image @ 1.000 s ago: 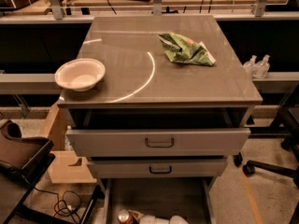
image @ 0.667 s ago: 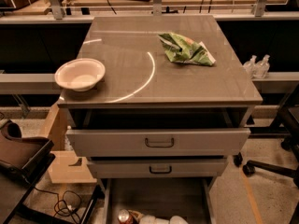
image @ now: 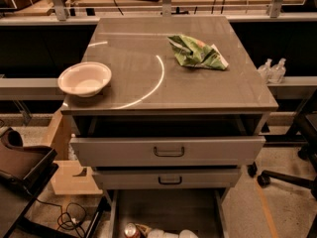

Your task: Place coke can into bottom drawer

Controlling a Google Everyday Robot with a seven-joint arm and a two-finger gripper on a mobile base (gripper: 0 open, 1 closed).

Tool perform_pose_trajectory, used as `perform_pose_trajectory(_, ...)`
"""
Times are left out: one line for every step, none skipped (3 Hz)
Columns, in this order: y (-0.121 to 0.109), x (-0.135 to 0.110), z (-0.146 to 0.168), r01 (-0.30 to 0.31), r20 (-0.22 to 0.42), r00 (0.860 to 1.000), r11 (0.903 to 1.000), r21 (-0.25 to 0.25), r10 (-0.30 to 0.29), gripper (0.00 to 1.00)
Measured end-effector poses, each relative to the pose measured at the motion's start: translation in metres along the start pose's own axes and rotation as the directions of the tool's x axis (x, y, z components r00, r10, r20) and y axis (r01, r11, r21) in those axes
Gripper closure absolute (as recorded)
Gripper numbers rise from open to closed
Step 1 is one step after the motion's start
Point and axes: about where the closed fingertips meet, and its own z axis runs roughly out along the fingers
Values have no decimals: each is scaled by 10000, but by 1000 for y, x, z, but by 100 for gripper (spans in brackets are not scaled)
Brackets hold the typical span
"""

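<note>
The bottom drawer [image: 168, 209] is pulled out under the cabinet, and its dark-grey floor shows at the bottom of the camera view. The coke can [image: 131, 230], red with a silver top, is inside the drawer near its front left and is partly cut off by the picture's lower edge. My gripper [image: 168, 233] shows only as pale rounded parts at the very bottom edge, just right of the can and over the drawer. Whether it touches the can is hidden.
A white bowl [image: 85, 78] sits on the cabinet top [image: 148, 98] at the left. A crumpled green bag [image: 195, 52] lies at the back right. The two upper drawers [image: 168, 151] stand slightly open. Chairs flank the cabinet, and two bottles [image: 271, 71] stand at the right.
</note>
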Motion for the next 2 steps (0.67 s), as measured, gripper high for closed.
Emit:
perform_pose_trajectory(2, 0, 1, -24, 14, 10000, 10000, -20, 24, 14)
perform_pose_trajectory(4, 1, 2, -49, 29, 10000, 10000, -42, 49, 0)
